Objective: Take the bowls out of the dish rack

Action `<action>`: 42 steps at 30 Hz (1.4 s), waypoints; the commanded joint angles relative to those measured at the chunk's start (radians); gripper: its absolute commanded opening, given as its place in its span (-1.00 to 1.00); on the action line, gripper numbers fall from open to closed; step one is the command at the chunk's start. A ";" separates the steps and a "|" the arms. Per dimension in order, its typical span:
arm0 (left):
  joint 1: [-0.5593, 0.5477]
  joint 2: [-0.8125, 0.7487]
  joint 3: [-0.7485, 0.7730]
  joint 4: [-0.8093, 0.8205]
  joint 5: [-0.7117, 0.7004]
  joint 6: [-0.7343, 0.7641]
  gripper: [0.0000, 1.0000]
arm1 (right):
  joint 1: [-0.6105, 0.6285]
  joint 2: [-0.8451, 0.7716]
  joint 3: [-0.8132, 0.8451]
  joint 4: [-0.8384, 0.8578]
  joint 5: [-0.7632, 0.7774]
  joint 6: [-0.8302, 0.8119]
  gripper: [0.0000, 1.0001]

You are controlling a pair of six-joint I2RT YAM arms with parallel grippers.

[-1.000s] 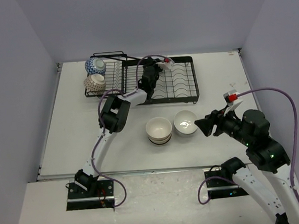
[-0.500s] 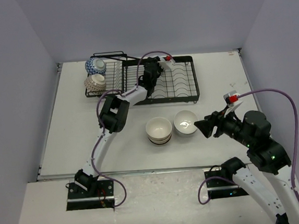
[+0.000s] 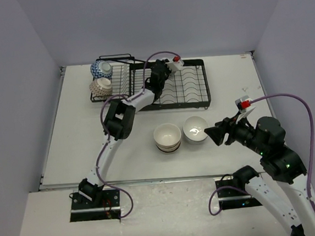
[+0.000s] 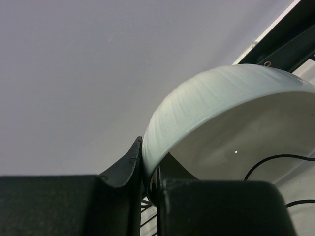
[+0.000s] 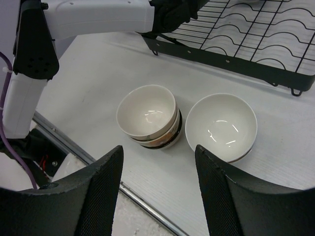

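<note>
My left gripper (image 3: pixel 164 72) is over the black wire dish rack (image 3: pixel 190 87) at the back. It is shut on the rim of a white ribbed bowl (image 4: pixel 216 108), with one finger inside and one outside. A blue patterned bowl (image 3: pixel 100 68) and a speckled bowl (image 3: pixel 100 87) sit in the rack's left section. On the table stand a stack of cream bowls (image 3: pixel 167 137), also in the right wrist view (image 5: pixel 149 115), and a white bowl (image 3: pixel 195 129), also in the right wrist view (image 5: pixel 221 125). My right gripper (image 5: pixel 158 162) is open and empty, hovering just right of them.
The table's front edge has a metal strip (image 5: pixel 142 196) just below the stacked bowls. Grey walls close in the table on the left, back and right. The left arm's white links (image 5: pixel 93 17) stretch across from the left to the rack.
The left gripper has shifted slightly toward the back right over the rack with the white bowl. The right arm has barely moved.
</note>
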State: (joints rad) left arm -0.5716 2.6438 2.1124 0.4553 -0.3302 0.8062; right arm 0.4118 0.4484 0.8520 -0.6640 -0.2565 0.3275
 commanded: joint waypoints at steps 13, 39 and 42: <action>-0.059 0.011 -0.201 0.616 -0.128 0.027 -1.00 | 0.005 -0.016 -0.010 0.043 -0.030 -0.018 0.23; -0.011 0.001 -0.029 0.619 -0.073 -0.036 -1.00 | 0.007 -0.013 -0.016 0.049 -0.047 -0.019 0.22; 0.002 0.004 -0.009 0.622 -0.082 -0.062 -1.00 | 0.009 -0.013 -0.016 0.047 -0.049 -0.019 0.22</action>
State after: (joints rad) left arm -0.6003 2.6743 1.9945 0.8555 -0.4271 0.8349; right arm 0.4141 0.4374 0.8425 -0.6567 -0.2802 0.3271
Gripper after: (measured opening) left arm 0.090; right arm 0.612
